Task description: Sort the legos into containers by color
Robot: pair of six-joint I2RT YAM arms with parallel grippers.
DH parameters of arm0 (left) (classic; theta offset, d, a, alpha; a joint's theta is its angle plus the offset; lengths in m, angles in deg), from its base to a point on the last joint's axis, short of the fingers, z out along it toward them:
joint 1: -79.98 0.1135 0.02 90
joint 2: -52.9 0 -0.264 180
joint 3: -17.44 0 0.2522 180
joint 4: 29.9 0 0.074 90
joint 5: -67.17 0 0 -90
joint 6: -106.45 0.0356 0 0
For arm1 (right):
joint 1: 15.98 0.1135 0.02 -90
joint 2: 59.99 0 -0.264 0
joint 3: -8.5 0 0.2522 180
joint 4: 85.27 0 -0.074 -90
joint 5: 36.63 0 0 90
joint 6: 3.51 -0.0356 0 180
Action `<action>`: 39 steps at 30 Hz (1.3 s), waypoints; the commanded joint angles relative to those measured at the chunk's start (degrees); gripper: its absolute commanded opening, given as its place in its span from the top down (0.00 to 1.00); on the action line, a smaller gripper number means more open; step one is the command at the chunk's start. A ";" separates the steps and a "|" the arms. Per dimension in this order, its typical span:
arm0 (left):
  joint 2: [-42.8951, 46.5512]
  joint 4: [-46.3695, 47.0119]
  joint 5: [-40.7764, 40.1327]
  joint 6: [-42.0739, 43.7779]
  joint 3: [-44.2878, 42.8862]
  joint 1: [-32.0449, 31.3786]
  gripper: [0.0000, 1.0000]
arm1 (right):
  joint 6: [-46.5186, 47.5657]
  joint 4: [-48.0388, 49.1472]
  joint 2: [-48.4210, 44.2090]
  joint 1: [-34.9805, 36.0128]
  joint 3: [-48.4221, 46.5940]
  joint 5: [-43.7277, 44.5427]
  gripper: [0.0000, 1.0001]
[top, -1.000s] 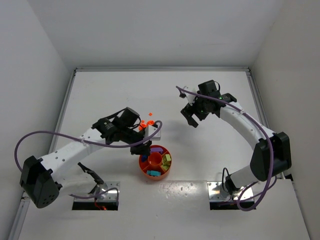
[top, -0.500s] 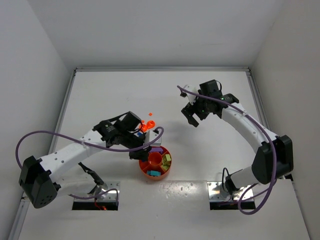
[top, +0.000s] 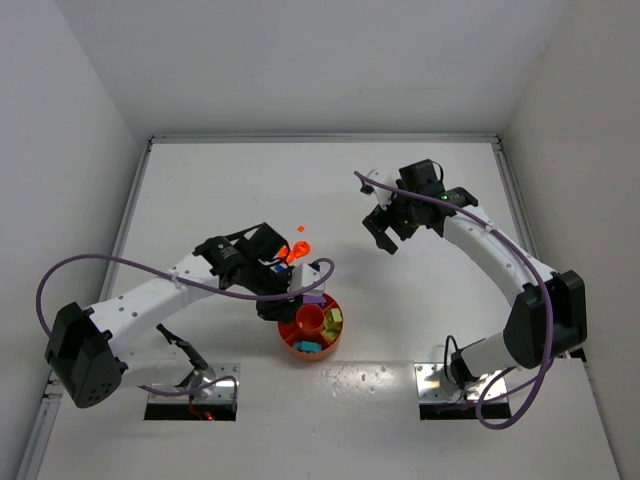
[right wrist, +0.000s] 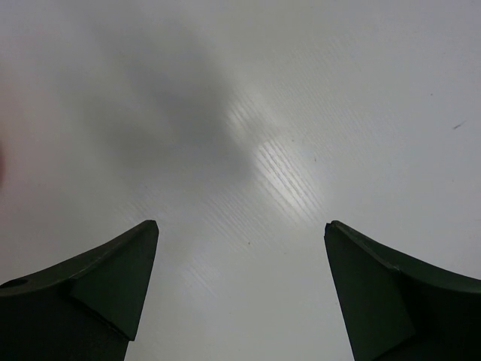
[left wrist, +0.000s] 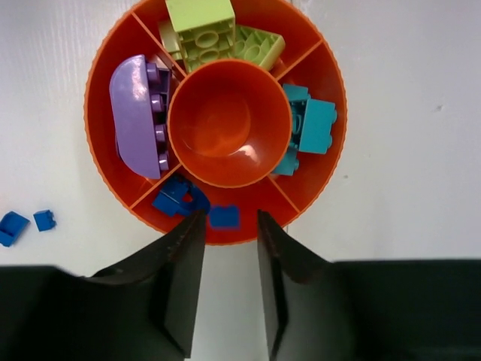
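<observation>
1. orange-red tray (left wrist: 319, 75) sits on the white table (left wrist: 421, 113); separate wedges hold yellow-green bricks (left wrist: 203, 26), teal bricks (left wrist: 312, 124), a purple brick (left wrist: 135, 116) and blue bricks (left wrist: 180, 199).
2. left gripper (left wrist: 229, 214) hovers at the tray's near rim, jaws slightly parted, empty.
3. right gripper (right wrist: 240, 223), jaws spread wide, hangs over the table, well apart from the tray.
4. two loose blue bricks (left wrist: 13, 227) lie on the table near the tray.

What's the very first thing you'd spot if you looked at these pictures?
The round orange tray under the left gripper is the eye-catcher. It holds a purple brick on its left, yellow-green bricks at the top, teal bricks on the right and blue bricks nearest the gripper, and its centre cup is empty. Far off, the right gripper hangs open over the white table.
</observation>
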State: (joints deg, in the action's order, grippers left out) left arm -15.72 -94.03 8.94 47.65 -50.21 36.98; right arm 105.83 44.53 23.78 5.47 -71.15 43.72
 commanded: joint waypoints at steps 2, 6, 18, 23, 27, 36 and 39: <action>-0.37 -1.31 -0.04 1.67 -1.92 0.73 0.57 | 0.18 1.20 -1.24 -0.27 -0.29 -1.16 0.08; 0.24 -0.70 -0.04 1.67 -2.45 3.44 0.53 | 0.18 1.20 -1.24 -0.27 -0.29 -1.16 0.08; -7.39 10.27 -11.54 -1.66 -0.96 15.05 0.53 | 0.18 1.20 0.43 -0.27 -1.44 -1.69 0.08; -13.64 13.80 -17.26 -8.25 -2.27 15.67 0.55 | 0.71 1.20 0.95 -0.27 -1.96 -1.69 0.08; -16.28 17.40 -21.12 -14.49 -3.94 14.36 0.55 | 0.71 1.20 0.96 -0.27 -2.49 -1.69 0.08; -22.08 21.37 -24.20 -24.43 -5.53 12.69 0.48 | 0.71 0.67 0.96 -0.27 -2.49 -1.69 0.08; -24.18 22.68 -26.48 -26.18 -5.53 12.16 0.47 | 0.71 0.67 0.96 -0.27 -2.49 -1.69 0.08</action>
State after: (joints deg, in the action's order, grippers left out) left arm -38.52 -73.79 -14.04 25.64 -53.97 50.25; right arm 106.04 44.50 24.50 5.47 -71.22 42.76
